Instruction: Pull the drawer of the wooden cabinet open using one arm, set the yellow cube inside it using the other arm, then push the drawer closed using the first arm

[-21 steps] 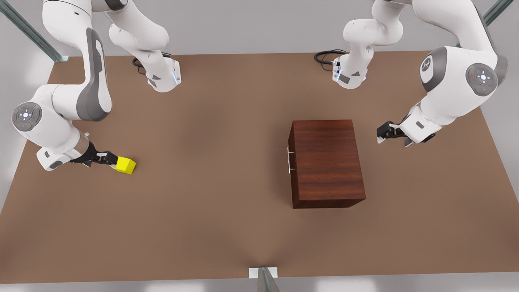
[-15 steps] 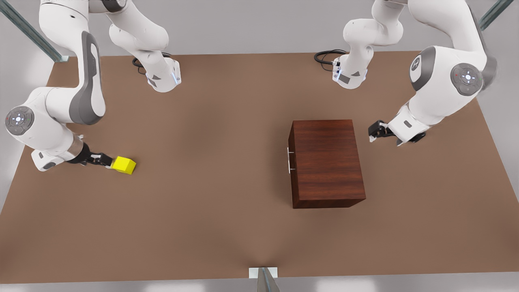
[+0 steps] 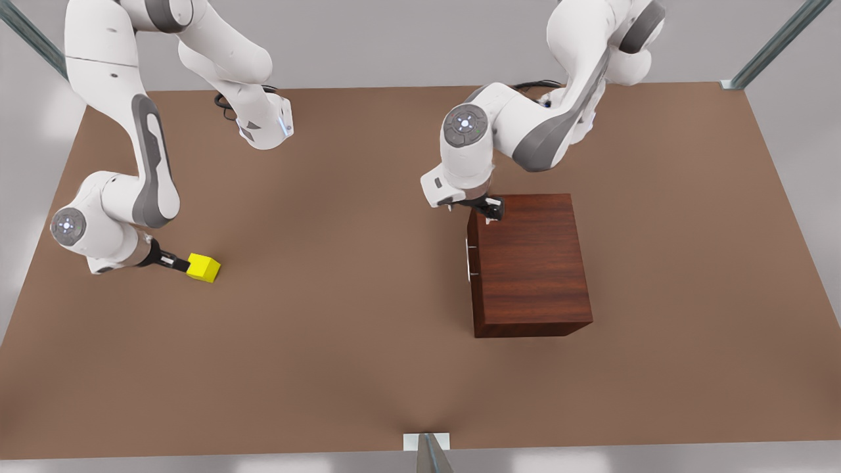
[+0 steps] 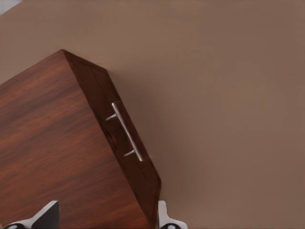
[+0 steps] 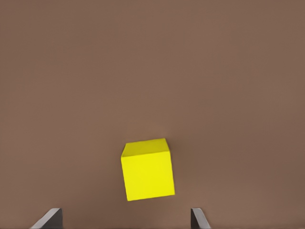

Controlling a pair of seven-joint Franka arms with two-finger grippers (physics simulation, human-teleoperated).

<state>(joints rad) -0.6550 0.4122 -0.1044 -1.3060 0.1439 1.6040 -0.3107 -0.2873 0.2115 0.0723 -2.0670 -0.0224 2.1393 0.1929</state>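
Drawer (image 4: 125, 143) sits shut, flush in the cabinet (image 3: 529, 263), on the face turned toward the front view's left; its silver handle (image 3: 468, 259) is untouched. The cabinet stands on the brown table (image 3: 341, 355), right of centre in the front view.

Out to the front view's left, the cube (image 3: 203, 267) rests on the table, well apart from the cabinet. The right gripper (image 3: 177, 263) hangs above the cube, pointing down at it. In the right wrist view its fingertips (image 5: 47, 218) stand spread wide, wider than the cube (image 5: 147, 169), which lies ahead of them and apart.

Farther back, the left gripper (image 3: 491, 209) hangs over the cabinet's far corner, above the drawer side. In the left wrist view its fingertips (image 4: 45, 215) are spread, the handle (image 4: 126, 132) ahead of them.
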